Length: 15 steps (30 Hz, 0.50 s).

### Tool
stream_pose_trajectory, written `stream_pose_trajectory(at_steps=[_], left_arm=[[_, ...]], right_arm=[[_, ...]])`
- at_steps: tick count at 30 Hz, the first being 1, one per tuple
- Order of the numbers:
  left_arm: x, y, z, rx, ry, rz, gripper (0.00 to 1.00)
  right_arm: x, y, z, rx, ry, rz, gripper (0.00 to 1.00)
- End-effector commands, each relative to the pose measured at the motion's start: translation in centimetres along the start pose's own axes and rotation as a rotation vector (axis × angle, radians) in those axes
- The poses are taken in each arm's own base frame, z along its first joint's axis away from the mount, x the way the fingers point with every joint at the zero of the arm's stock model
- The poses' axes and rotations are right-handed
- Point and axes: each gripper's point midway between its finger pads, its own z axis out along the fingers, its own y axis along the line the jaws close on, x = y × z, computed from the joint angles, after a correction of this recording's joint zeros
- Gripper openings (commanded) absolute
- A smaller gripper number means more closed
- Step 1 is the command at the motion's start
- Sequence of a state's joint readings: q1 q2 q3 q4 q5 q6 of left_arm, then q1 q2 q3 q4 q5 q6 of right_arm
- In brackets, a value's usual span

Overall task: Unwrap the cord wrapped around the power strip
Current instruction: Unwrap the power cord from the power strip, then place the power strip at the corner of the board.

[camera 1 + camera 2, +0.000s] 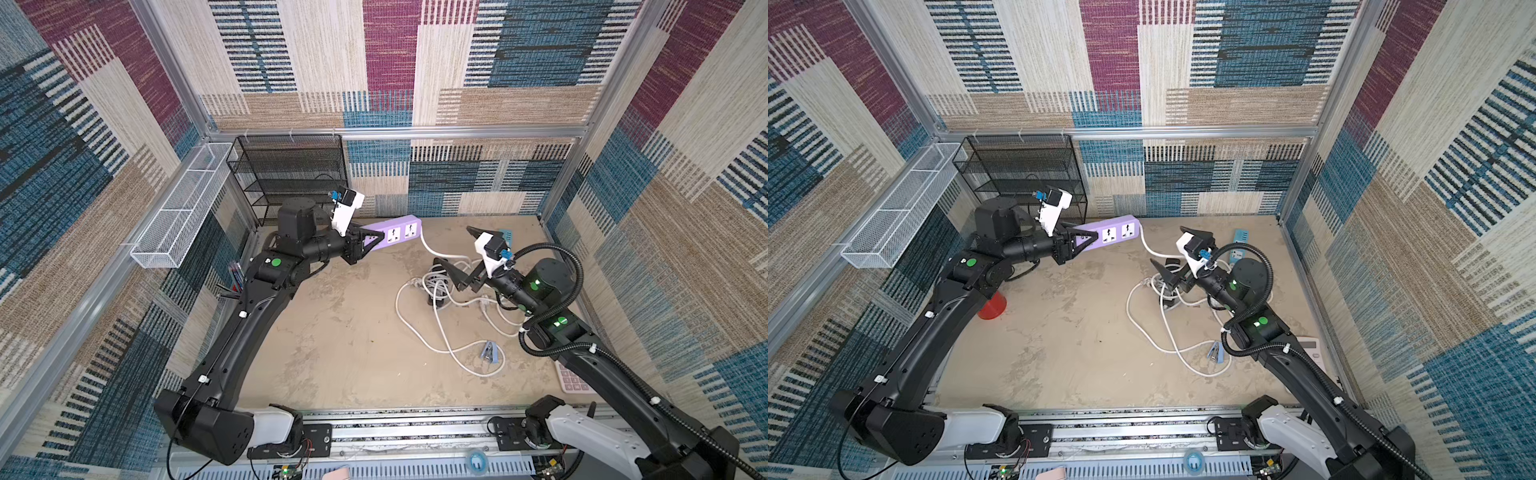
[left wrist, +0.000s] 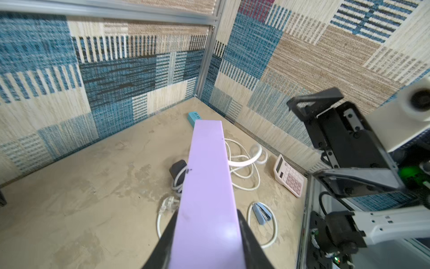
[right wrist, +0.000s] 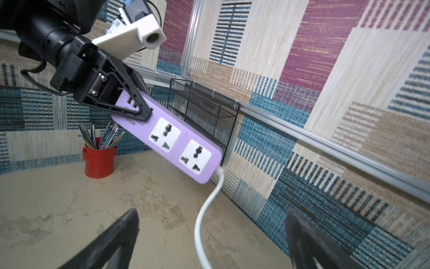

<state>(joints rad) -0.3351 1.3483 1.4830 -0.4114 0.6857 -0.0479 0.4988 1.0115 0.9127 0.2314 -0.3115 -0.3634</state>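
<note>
My left gripper (image 1: 380,235) is shut on one end of the lilac power strip (image 1: 397,232) and holds it off the table near the back, socket face sideways. The strip's bare back fills the left wrist view (image 2: 207,186), with no turns of cord round it. Its white cord (image 1: 429,248) hangs from the free end down into loose loops on the table, ending at a white plug (image 2: 167,202). Over those loops my right gripper (image 1: 451,245) stands open. In the right wrist view the cord (image 3: 204,209) runs between its spread fingers (image 3: 123,228) without being gripped.
A blue stapler (image 1: 488,349) lies inside a cord loop and a black adapter (image 2: 178,166) sits among the loops. By the right wall are a pink calculator (image 2: 289,177) and a teal strip (image 2: 194,116). A black mesh shelf (image 1: 291,178) and red pen cup (image 3: 99,160) stand back left.
</note>
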Motion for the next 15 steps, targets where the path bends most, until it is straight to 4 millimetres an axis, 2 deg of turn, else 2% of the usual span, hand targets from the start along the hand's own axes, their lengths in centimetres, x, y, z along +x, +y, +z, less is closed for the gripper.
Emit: stream_pose_trajectory(at_steps=[1, 5, 8, 15], left_arm=[[0.2, -1.8, -0.1, 0.081, 0.018, 0.04, 0.0], [0.6, -2.0, -0.1, 0.099, 0.045, 0.033, 0.0], [0.8, -1.9, -0.1, 0.09, 0.058, 0.041, 0.0], [0.9, -2.1, -0.3, 0.092, 0.062, 0.048, 0.0]], right_arm=[[0.3, 0.4, 1.9, -0.01, 0.071, -0.172, 0.98], [0.3, 2.3, 4.7, -0.064, 0.146, -0.271, 0.98], [1.1, 3.7, 6.4, -0.09, 0.21, -0.329, 0.98], [2.6, 4.6, 7.9, -0.106, 0.28, -0.367, 0.99]])
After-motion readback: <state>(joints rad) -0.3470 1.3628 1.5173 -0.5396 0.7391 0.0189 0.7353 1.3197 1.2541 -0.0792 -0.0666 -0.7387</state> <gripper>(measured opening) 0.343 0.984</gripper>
